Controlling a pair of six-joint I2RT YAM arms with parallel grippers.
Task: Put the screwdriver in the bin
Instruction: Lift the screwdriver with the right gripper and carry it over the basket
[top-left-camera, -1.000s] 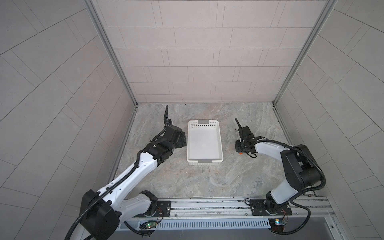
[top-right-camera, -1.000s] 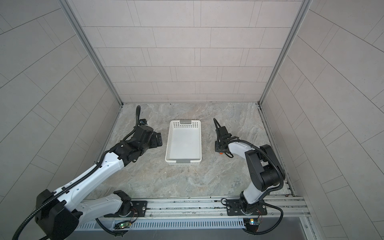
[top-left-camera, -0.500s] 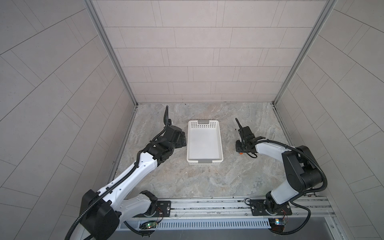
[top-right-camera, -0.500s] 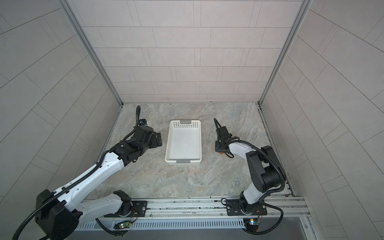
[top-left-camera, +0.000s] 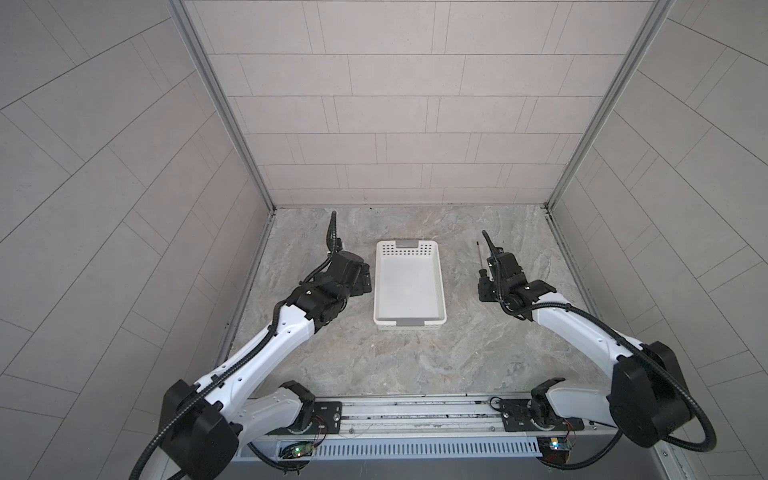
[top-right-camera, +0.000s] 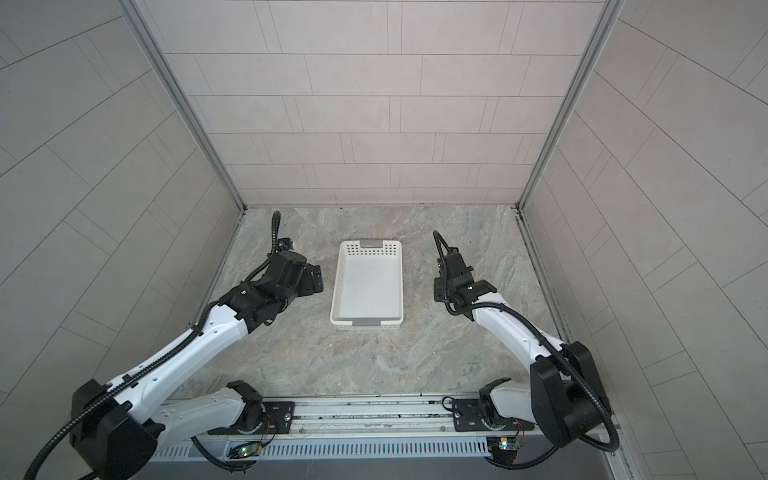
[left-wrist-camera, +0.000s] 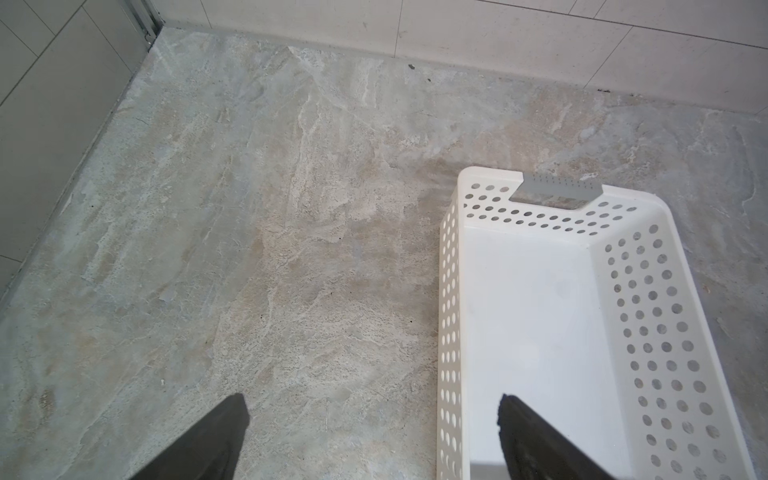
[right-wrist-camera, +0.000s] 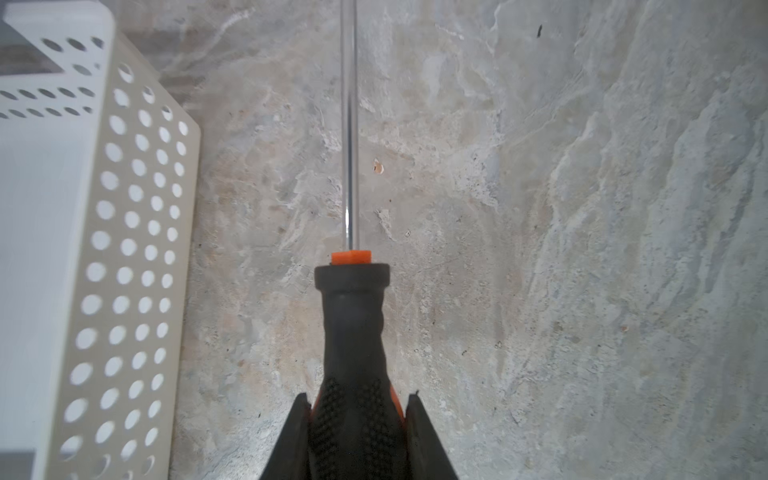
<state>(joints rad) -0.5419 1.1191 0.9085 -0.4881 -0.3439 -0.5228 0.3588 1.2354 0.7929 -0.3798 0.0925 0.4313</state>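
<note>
My right gripper (right-wrist-camera: 357, 401) is closed tight on the screwdriver (right-wrist-camera: 352, 316) by its handle, shaft running alongside the bin (right-wrist-camera: 133, 232), ready to carry over the wall

Both arms alike: white moulded link shells (top-left-camera: 270, 349) dotted with small dark screw holes, and black joint housings (top-left-camera: 640, 395). Black corrugated cable conduits (top-left-camera: 331, 232) run outside the links. The left gripper (left-wrist-camera: 372, 401) has matte black wedge fingers (left-wrist-camera: 208, 440). Black base plates (top-left-camera: 328, 415) sit on a silver rail (top-left-camera: 415, 409). Small circuit board (top-left-camera: 297, 450), green LED lit.
</note>
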